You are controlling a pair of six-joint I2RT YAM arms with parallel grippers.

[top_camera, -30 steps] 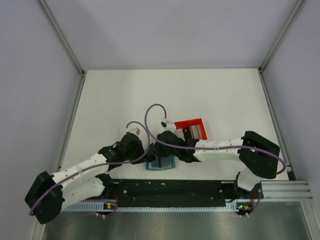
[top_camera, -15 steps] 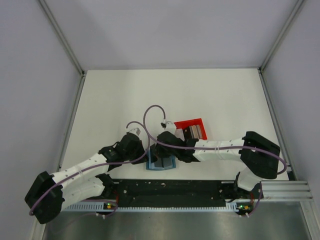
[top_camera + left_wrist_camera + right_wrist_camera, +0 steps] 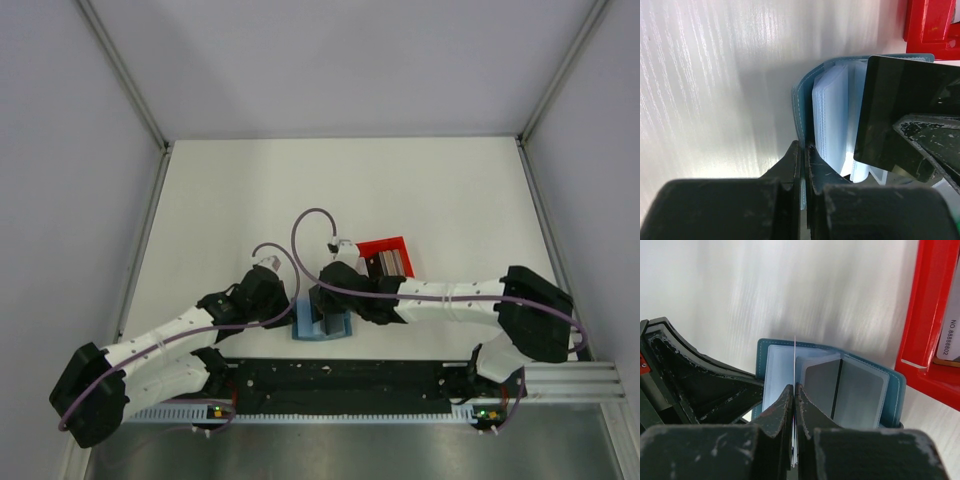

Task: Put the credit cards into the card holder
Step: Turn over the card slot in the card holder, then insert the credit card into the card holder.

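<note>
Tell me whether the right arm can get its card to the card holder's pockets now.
Probably yes: the right gripper holds a card edge-on at the open card holder, the left gripper clamps its cover, and nothing lies between.

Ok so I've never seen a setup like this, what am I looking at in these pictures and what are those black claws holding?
These are two robot arms bolted to a white table. The overhead picture looks down on both; the other two come from a camera on each wrist, so the dark fingers at the bottom are that arm's own. On the table lie an open teal card holder and a red tray with cards in it. The left gripper is shut on the holder's cover. The right gripper pinches a black card, edge-on in its own camera, at the holder's clear pockets.
</note>
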